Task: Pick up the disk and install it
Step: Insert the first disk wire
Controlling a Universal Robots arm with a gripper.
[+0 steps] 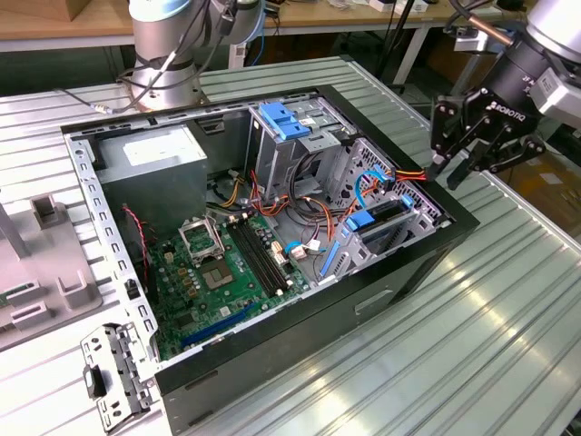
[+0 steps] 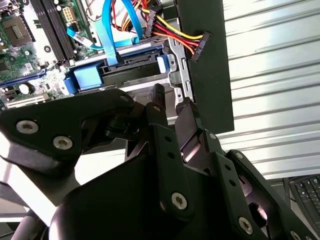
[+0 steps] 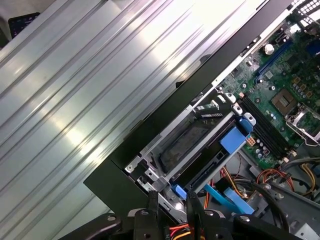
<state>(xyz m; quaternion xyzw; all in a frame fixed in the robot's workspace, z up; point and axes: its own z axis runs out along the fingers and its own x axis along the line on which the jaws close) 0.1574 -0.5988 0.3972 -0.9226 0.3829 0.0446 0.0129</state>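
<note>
Your gripper hangs empty, jaws a narrow gap apart, just outside the case's front corner. The disk sits in the cage inside that corner. Its blue rail looks latched, so I'd call it installed.

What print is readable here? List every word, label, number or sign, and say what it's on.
White lettering on the body of the gripper: a maker's mark, not quoted.
White sticker on the grey power supply: too small to read.
Markings on the green motherboard: too small to read.
Nothing else legible.
</note>
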